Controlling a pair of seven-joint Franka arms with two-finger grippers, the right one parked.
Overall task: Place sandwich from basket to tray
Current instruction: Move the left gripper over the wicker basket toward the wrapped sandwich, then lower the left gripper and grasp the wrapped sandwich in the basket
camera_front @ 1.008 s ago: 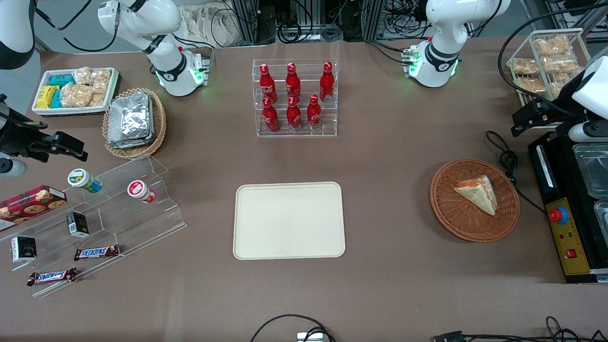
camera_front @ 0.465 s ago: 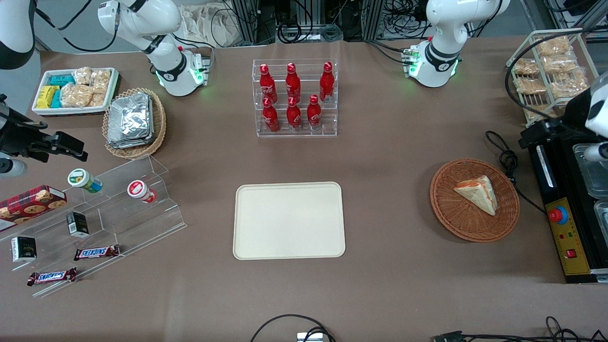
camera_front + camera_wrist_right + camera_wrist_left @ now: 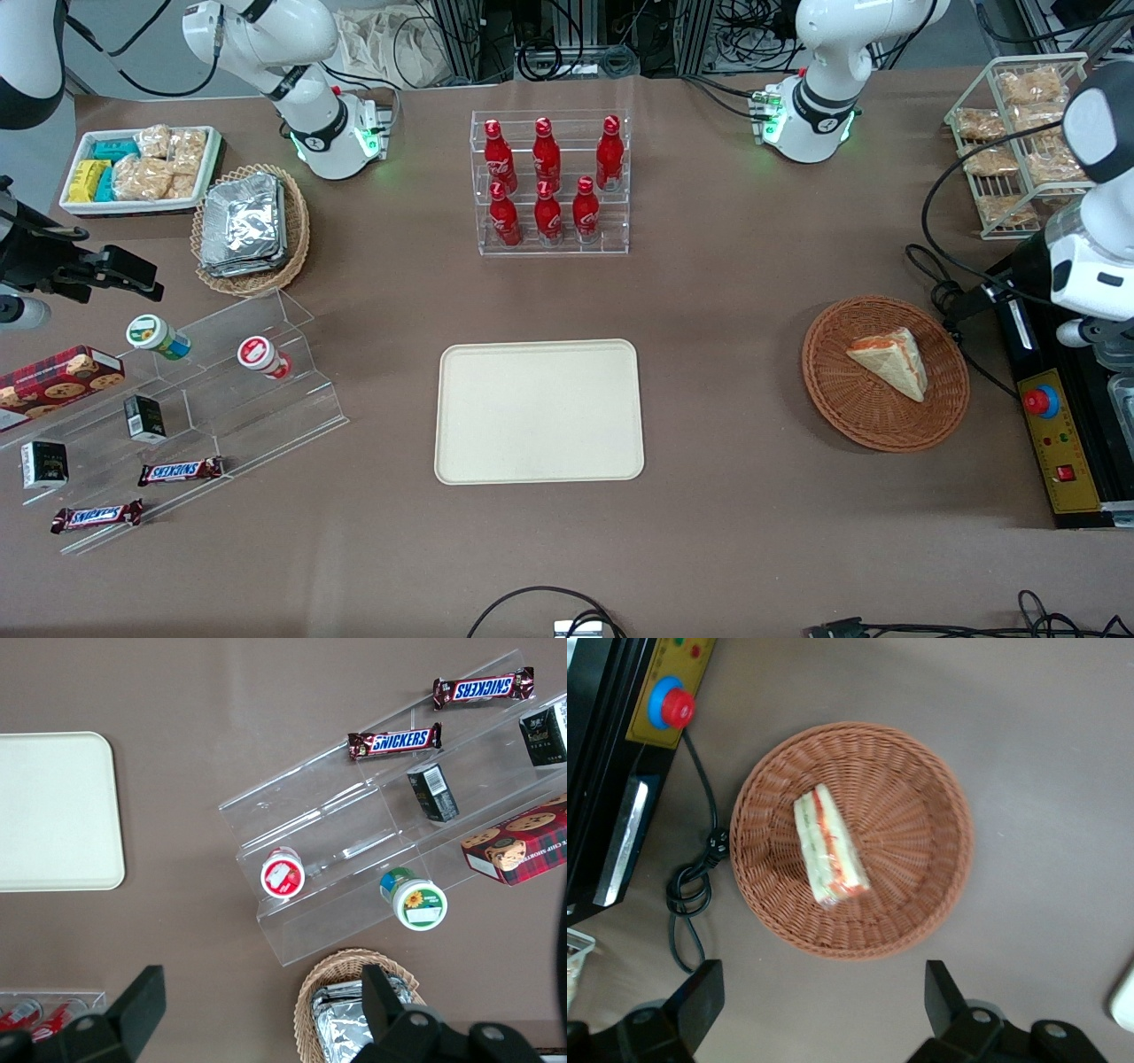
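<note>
The sandwich (image 3: 890,361), a pale bread wedge with orange and green filling, lies in the round reddish-brown basket (image 3: 833,390). The wrist view shows the sandwich (image 3: 828,855) in the basket (image 3: 921,815) from high above. My gripper (image 3: 822,992) hangs open well above the table, with nothing between its fingers. It is just off the basket's rim, toward the working arm's end. The left arm (image 3: 1091,266) hovers over the black machine beside the basket. The cream tray (image 3: 539,411) lies flat mid-table, toward the parked arm from the basket.
A black machine (image 3: 1054,425) with a red button and a coiled cable (image 3: 941,297) sit beside the basket. A wire rack of bagged snacks (image 3: 1010,142) stands farther back. The rack of red bottles (image 3: 549,182), the foil-packet basket (image 3: 251,226) and the acrylic snack display (image 3: 177,416) are elsewhere.
The left arm has swung from near the wire rack toward the front camera and now hangs close beside the basket. Sandwich, basket and tray have not moved.
</note>
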